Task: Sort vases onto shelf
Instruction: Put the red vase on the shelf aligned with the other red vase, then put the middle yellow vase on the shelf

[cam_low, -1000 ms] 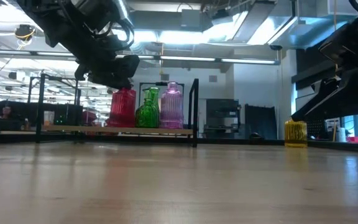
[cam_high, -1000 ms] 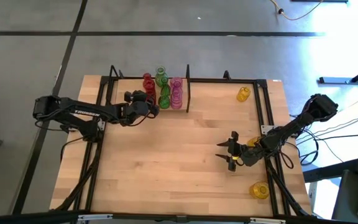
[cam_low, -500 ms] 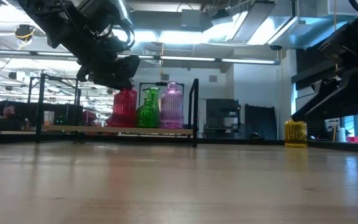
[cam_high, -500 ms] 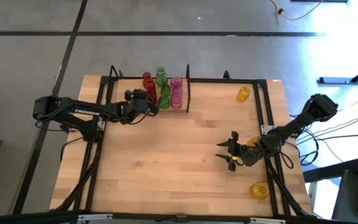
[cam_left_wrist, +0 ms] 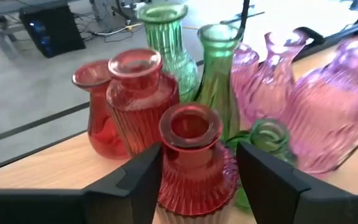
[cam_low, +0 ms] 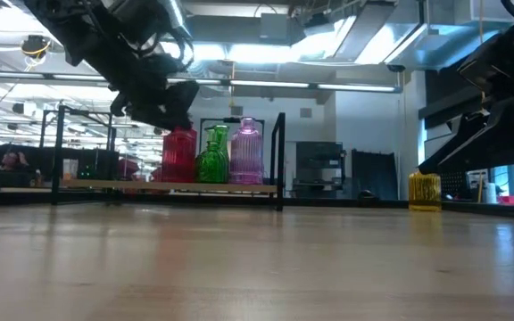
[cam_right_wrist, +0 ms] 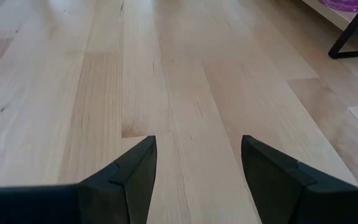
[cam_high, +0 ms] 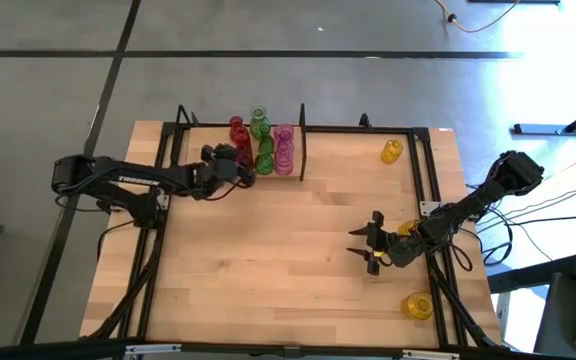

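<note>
Several vases [cam_high: 260,146], red, green and pink, are grouped on the shelf [cam_high: 193,141] in the high view; three yellow vases [cam_high: 391,151] are left on the table [cam_high: 268,260]. In the left wrist view, the left gripper [cam_left_wrist: 197,171] is spread beside a red ribbed vase [cam_left_wrist: 190,160], seemingly released. In the right wrist view, the right gripper [cam_right_wrist: 197,165] is parted, empty, above bare wood.

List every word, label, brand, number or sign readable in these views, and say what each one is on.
No text can be read in any view.
Left arm: a pale mark runs along its link in the high view, too small to read.
Vases, shelf and table: no labels or print visible.
Room behind, in the low view: nothing legible.
</note>
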